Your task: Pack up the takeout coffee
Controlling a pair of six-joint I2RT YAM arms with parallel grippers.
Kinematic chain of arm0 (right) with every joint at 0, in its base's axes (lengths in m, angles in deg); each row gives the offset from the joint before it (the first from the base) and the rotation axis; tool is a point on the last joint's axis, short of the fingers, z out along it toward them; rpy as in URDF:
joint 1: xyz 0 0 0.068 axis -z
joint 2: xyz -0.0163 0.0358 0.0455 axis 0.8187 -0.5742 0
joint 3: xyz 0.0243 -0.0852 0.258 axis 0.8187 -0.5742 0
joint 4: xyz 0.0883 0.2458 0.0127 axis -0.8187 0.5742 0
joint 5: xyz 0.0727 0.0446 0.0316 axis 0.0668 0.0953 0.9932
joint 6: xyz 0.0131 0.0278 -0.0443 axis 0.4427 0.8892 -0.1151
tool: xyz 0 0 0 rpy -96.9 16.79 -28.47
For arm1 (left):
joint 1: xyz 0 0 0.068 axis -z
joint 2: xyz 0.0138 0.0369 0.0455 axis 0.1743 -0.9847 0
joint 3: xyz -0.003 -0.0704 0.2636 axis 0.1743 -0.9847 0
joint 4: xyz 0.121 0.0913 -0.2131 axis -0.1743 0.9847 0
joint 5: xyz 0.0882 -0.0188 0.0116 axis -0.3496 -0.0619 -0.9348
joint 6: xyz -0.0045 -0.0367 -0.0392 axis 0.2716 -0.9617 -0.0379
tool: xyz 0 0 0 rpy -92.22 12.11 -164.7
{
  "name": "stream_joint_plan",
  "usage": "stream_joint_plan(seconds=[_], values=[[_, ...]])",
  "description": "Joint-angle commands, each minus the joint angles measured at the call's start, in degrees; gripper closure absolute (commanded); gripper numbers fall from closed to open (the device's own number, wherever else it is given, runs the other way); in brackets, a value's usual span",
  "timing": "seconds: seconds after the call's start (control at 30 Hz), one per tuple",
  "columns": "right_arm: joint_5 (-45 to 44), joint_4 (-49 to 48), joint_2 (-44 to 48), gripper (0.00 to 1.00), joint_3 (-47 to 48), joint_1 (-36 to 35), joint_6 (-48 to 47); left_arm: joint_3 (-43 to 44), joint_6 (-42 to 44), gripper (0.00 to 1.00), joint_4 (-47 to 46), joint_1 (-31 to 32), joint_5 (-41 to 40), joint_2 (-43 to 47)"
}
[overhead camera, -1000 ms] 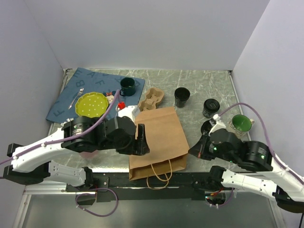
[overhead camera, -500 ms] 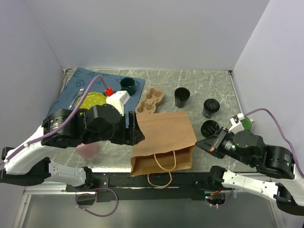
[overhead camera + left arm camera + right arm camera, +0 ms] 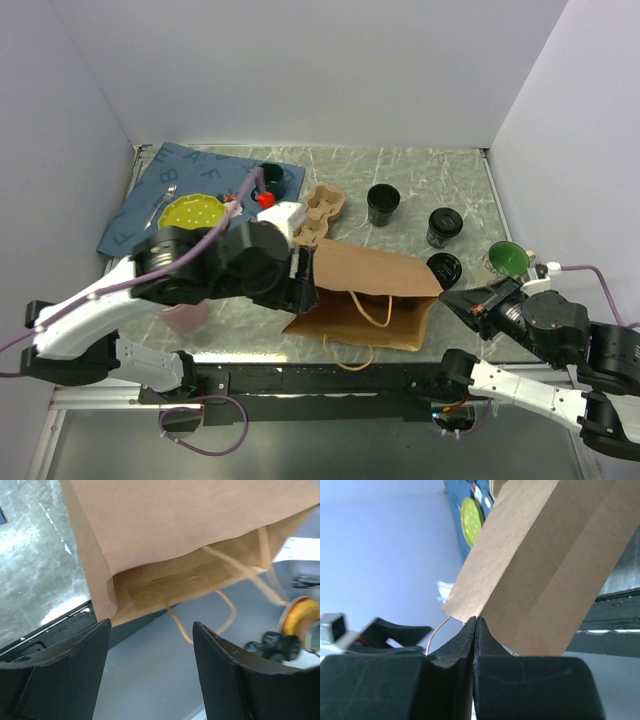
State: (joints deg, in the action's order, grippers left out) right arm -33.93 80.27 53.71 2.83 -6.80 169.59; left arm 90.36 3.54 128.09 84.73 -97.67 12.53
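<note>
A brown paper bag with string handles hangs tilted over the table's front middle. My right gripper is shut on the bag's right edge; in the right wrist view the bag meets the closed tips of the gripper. My left gripper is at the bag's left end, open, with nothing between its fingers; the bag's open mouth is just ahead. Two lidded black takeout coffee cups stand right of the bag, the nearer one partly behind it. A third black cup stands farther back.
A cardboard cup carrier lies behind the bag. On the blue mat at back left are a yellow-green plate, a fork and a dark green mug. A green mug stands far right, a pink cup under the left arm.
The bag has tilted up higher at its mouth end, lifted and opened. The right gripper pulled its edge to the right. The left arm stayed at the bag's left end.
</note>
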Motion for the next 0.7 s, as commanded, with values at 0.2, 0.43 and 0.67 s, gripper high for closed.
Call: stream_joint_plan(seconds=[0.2, 0.43, 0.67], values=[[-9.66, 8.03, 0.20, 1.00, -0.77, -0.38, 7.41, -2.92, 6.19, 0.26, -2.87, -0.25, -5.35, -7.03], [-11.24, 8.56, -0.42, 1.00, -0.50, -0.38, 7.68, -6.08, 3.56, 0.29, -0.51, -0.25, -6.41, -7.22], [-11.94, 8.83, -2.18, 1.00, 0.38, -0.38, 6.98, -11.17, 4.08, 0.35, -3.13, -0.16, -8.78, -5.46]])
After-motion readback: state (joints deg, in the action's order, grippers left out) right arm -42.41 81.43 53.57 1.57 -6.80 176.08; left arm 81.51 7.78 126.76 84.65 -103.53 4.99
